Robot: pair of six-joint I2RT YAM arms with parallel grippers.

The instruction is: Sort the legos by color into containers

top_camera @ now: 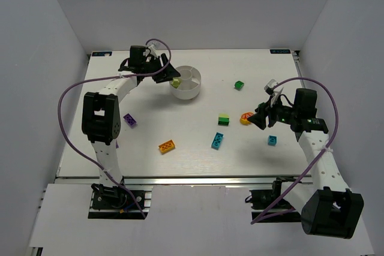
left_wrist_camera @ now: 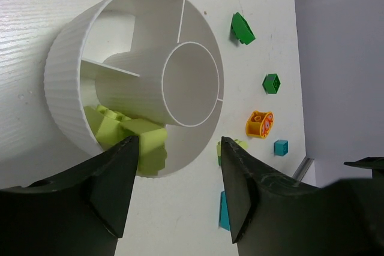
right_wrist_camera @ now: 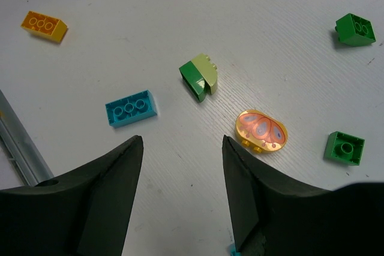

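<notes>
Partly, the white bowl [top_camera: 191, 92] at the far middle of the table [top_camera: 180, 166] is covered from above by the left gripper [top_camera: 165, 74]. The left wrist view shows its inside most clearly: a ribbed outer wall, a smooth round hub [left_wrist_camera: 189, 82] and thin radial dividers. Lime bricks [left_wrist_camera: 144, 139] lie piled in one wedge compartment, their lower edges cut off by the black fingers [left_wrist_camera: 117, 190]; how many there are is unclear. That gripper's jaws stand well apart with nothing between them.

The right gripper [right_wrist_camera: 182, 142] hangs on the right, likewise spread and empty, above finely grained bare table near the round orange piece [right_wrist_camera: 261, 130] with its red printed pattern. Nearby lie a green-and-lime stack [right_wrist_camera: 200, 77], a cyan brick [right_wrist_camera: 131, 108] and an orange-yellow brick [right_wrist_camera: 43, 25], all studded plastic. A purple brick [top_camera: 129, 120] lies on the left, well apart from the bowl. Two tags [top_camera: 280, 50] at the table's far edge are too small to read.
</notes>
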